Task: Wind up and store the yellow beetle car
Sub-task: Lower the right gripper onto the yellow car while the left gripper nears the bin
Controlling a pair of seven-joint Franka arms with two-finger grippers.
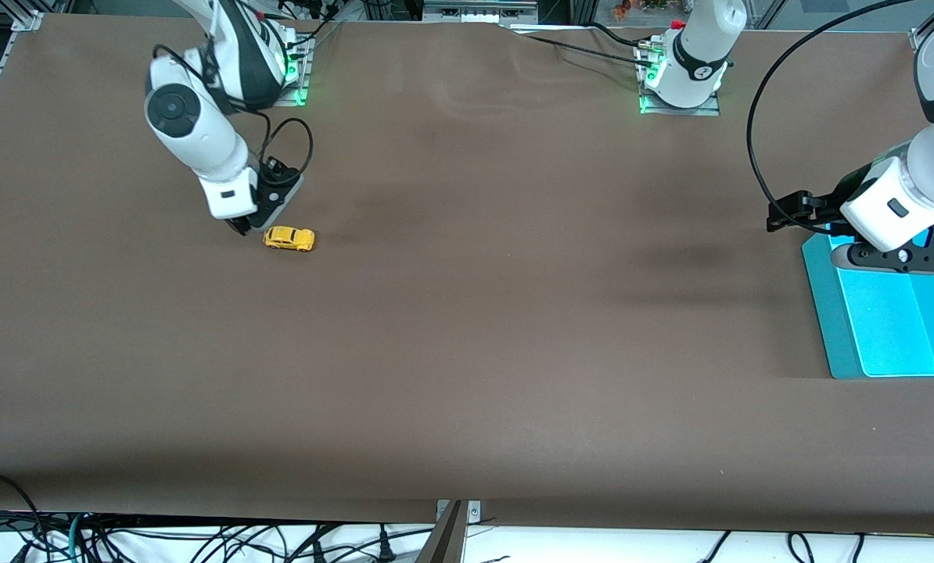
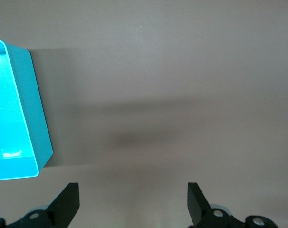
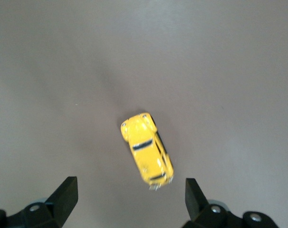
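The brown table point(image 1: 467, 328) is nearly bare. A cyan bin point(image 1: 889, 320) sits at the left arm's end, and dark cables point(image 1: 123, 543) trail along the table's near edge, below the mat. Nothing lies between the car and the bin; the long stretch of mat there holds only soft shadows.

The yellow beetle car point(image 1: 289, 238) stands on its wheels toward the right arm's end of the table, well apart from the bin. In the front view its long axis runs roughly along the table's length, only slightly askew. Which end is the nose I cannot tell from there. In the right wrist view the car point(image 3: 147, 150) lies at a slant between the two fingers, touching neither.

The right arm bends down steeply from its base, and the right gripper point(image 1: 242, 227) is low over the mat just beside the car, its fingers point(image 3: 63, 194) spread wide and empty. The left arm reaches out from its base and waits with the left gripper point(image 1: 899, 260) over the bin's farther end, fingers point(image 2: 68, 202) likewise spread, gripping nothing.
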